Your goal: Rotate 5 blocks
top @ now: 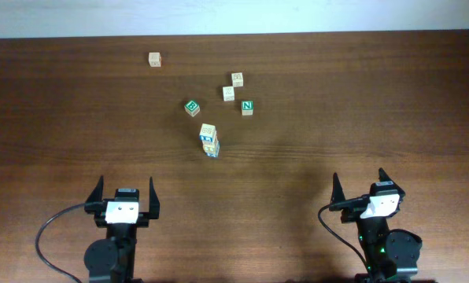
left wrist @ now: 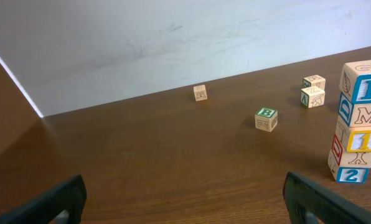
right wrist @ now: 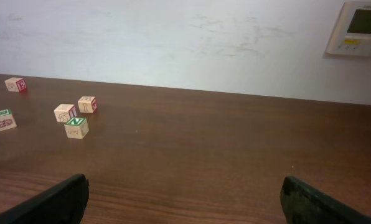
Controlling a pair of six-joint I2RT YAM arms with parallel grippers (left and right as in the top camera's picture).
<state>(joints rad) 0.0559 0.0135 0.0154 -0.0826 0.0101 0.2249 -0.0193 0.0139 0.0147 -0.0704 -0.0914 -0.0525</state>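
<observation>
1. You see a dark brown wooden table [top: 376, 102]. A white wall [right wrist: 173, 37] runs behind its far edge. A small pale box [right wrist: 360, 28] hangs on that wall, seen in the right wrist view.
2. The blocks sit in the left half of the table, between the middle and the far edge.
3. A tower [top: 209, 140] of five stacked blocks stands upright near the middle of the table. In the left wrist view its faces show L, M, 1 and 2, with a blue D on the side.
4. A lone block [top: 155, 59] sits close to the far edge, well apart from the rest.
5. Two pale blocks sit just beside each other, one [top: 237, 79] nearer the far edge than the other [top: 229, 93].
6. A green B block [top: 191, 108] and a green N block [top: 247, 107] sit between those two and the tower.
7. Your left gripper [top: 125, 182] waits by the near edge. Its fingers are spread wide and grasp nothing.
8. Your right gripper [top: 359, 176] waits by the near edge too, well apart from all blocks. It is spread wide and grasps nothing.
</observation>
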